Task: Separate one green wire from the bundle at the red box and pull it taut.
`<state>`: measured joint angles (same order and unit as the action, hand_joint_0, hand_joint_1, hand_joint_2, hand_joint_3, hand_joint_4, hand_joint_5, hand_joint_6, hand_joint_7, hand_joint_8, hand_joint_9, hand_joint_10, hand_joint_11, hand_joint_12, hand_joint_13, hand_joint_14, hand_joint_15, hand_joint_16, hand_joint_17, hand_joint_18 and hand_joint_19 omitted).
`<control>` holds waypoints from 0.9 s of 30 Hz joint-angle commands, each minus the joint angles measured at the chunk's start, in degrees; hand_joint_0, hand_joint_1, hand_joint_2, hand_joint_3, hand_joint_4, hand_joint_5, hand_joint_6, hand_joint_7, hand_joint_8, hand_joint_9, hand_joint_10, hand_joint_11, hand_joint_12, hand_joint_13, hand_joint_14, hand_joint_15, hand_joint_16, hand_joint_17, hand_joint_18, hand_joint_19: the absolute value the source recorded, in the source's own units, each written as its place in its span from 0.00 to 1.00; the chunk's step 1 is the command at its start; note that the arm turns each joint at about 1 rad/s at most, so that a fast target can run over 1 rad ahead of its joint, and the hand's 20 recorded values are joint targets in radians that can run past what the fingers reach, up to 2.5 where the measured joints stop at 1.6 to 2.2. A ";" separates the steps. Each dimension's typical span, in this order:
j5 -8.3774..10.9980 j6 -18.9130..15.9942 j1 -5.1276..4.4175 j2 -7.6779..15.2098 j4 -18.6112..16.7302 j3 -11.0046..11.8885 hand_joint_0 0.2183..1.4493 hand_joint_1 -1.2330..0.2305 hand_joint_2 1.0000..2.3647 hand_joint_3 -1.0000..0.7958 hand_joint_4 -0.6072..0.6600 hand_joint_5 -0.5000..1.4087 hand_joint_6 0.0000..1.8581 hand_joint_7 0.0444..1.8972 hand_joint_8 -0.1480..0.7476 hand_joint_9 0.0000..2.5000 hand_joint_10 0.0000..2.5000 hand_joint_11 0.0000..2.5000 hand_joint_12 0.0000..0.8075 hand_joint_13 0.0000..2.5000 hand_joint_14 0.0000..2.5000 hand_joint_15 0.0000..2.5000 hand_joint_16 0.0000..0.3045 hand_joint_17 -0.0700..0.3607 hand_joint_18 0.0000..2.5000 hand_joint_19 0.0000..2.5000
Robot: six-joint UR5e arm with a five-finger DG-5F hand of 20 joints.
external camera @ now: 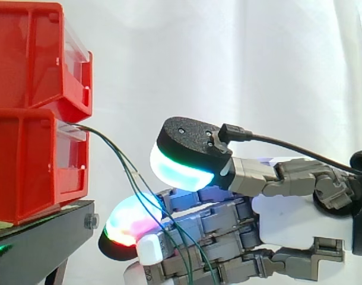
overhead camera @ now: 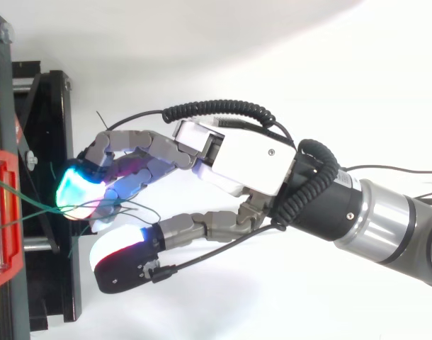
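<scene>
Thin green wires [external camera: 118, 155] leave the gap between two stacked red bins [external camera: 32, 160] and sag down to the right, in front of my hand's fingers. My hand [overhead camera: 237, 152] reaches in from the right toward the bins, its fingers partly curled. In the side view the thumb's cyan-white pad [external camera: 175, 169] hovers above the fingers [external camera: 127, 222], which glow red and green, with a gap between them. From above, the wires [overhead camera: 32, 200] run from the red bin [overhead camera: 3, 212] to the fingertips and trail past them between fingers and thumb. The wires hang slack.
The bins stand on a black stand [external camera: 44, 237] at the left, with its frame [overhead camera: 49, 142] just beyond my fingertips. A white curtain lies behind and below the work.
</scene>
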<state>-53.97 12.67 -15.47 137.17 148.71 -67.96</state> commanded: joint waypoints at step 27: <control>-2.46 -7.13 -0.35 -0.06 7.12 3.54 0.30 0.38 0.01 0.39 0.60 0.18 0.42 0.56 0.46 0.37 0.01 0.25 0.45 0.26 0.00 0.12 0.17 0.44 0.22 0.14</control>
<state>-56.41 5.94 -15.81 137.11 155.49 -64.53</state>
